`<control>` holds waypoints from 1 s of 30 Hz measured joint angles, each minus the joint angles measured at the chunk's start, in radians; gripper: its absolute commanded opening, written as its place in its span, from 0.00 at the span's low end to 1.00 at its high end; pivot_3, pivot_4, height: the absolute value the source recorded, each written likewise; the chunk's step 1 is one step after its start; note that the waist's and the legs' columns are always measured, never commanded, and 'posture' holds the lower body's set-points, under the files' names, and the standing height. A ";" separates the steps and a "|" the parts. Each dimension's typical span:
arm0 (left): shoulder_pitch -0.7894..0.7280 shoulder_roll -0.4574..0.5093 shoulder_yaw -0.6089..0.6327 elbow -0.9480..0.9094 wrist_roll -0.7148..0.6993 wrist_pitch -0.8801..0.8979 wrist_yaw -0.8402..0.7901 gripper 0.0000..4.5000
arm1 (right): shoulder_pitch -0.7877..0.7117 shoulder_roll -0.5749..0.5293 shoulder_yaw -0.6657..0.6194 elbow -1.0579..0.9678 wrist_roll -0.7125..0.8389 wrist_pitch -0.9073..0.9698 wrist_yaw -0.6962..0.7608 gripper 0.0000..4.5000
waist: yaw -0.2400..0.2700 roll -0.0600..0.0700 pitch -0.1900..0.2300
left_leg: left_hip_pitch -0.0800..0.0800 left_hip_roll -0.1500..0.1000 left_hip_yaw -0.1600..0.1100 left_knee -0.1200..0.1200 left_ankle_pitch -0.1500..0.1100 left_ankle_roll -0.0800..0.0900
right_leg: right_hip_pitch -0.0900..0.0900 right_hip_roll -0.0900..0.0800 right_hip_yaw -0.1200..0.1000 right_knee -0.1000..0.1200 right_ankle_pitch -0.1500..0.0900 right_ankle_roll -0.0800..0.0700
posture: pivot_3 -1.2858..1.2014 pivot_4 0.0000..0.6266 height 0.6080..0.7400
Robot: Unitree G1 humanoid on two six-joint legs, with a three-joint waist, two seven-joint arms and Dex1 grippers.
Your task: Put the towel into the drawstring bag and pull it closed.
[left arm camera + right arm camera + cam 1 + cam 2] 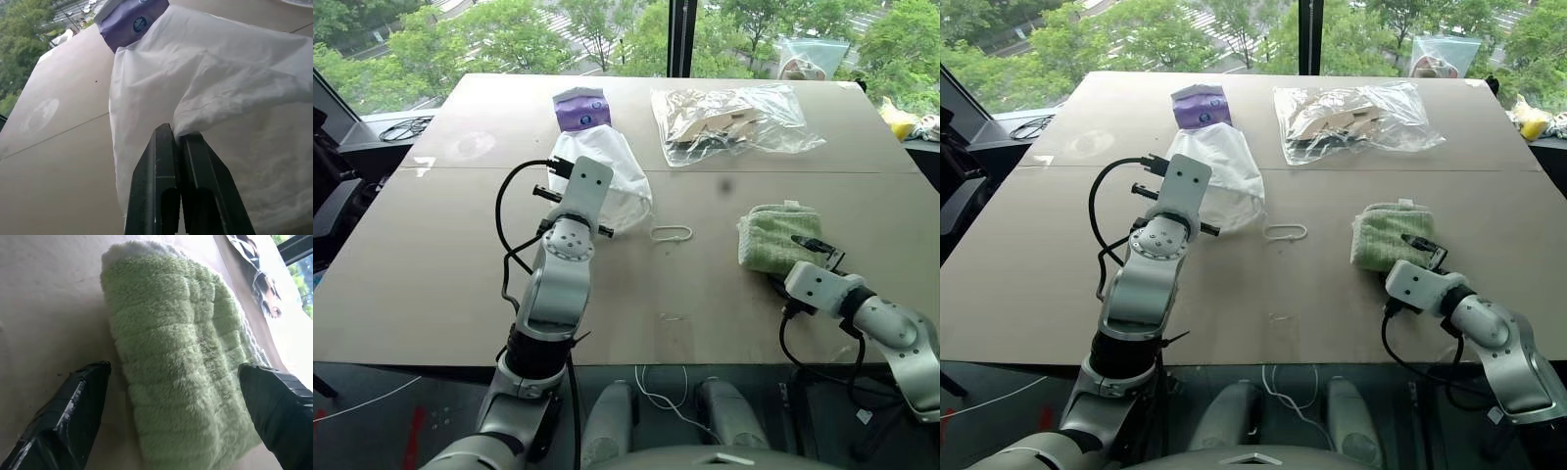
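Right wrist view: the right gripper [176, 396] has its 2 jaws spread wide astride the towel [181, 357] on the desk [440, 264]. Left wrist view: left gripper [178, 134] jaws pinch a fold of the drawstring bag [220, 73]; beyond it, a purple box [580, 108].

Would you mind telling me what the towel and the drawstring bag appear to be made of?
The towel looks like soft terry cloth: a light-green, fuzzy pile in ridged rows. The drawstring bag seems a thin, matte white fabric or nonwoven sheet, judging by its fine crinkles and faint translucency; which of the two is unclear.
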 measured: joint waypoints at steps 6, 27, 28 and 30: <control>-0.017 -0.040 0.007 0.003 -0.024 0.062 -0.012 0.02 | -0.195 0.069 0.021 0.222 0.036 -0.010 0.002 1.00 | -0.013 -0.001 0.000 | 0.000 -0.001 0.000 0.001 0.000 0.000 | 0.001 -0.001 0.000 0.000 0.000 0.000 | 0.52 0.24 1.00; -0.123 -0.110 0.210 0.137 -0.315 0.227 -0.169 0.00 | -0.506 0.214 -0.118 0.589 0.350 0.333 0.081 0.05 | -0.018 -0.002 -0.001 | 0.002 -0.001 -0.002 0.001 0.000 0.000 | 0.003 0.000 0.000 0.002 0.003 0.004 | 0.52 0.24 1.00; -0.136 -0.120 0.231 0.147 -0.339 0.247 -0.179 0.00 | -0.489 0.223 -0.128 0.548 0.361 0.353 0.071 0.05 | -0.018 -0.002 -0.001 | 0.002 -0.001 -0.002 0.000 0.000 0.000 | 0.003 0.000 0.000 0.002 0.003 0.004 | 0.52 0.24 1.00; -0.143 -0.138 0.265 0.172 -0.383 0.279 -0.203 0.00 | -0.461 0.241 -0.133 0.476 0.378 0.392 0.066 0.05 | -0.022 -0.002 0.000 | 0.001 -0.001 -0.002 -0.001 0.000 0.000 | 0.001 0.000 0.000 0.001 0.003 0.004 | 0.52 0.24 1.00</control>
